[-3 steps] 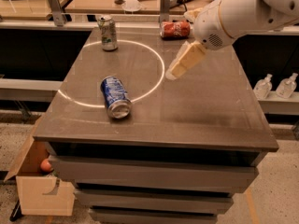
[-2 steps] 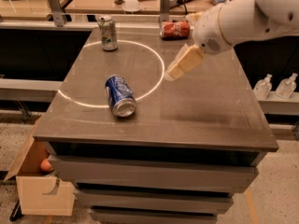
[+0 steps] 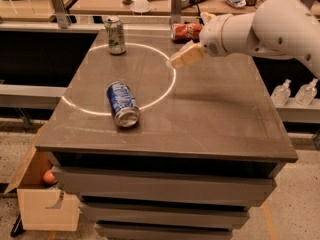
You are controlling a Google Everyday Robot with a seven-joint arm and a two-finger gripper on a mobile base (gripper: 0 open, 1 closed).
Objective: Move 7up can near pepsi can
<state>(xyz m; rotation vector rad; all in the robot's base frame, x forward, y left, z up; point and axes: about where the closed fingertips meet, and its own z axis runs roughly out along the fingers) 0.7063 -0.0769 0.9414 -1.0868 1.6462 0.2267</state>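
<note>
7up can (image 3: pixel 115 35) and pepsi can (image 3: pixel 122 104) sit well apart on the grey table (image 3: pixel 215 119). Nearest, at about 8 o'clock from the table's centre, the pepsi can lies on its side inside a white ring (image 3: pixel 170 86), one silver end toward the camera. Farther back, near 12 o'clock, the gripper (image 3: pixel 182 59) hangs over the ring's right edge, its tan fingers wide open and holding nothing. Beyond, the 7up can stands upright at 11 o'clock by the ring's far edge. A red can (image 3: pixel 184 32) lies at the far edge, just behind the gripper.
</note>
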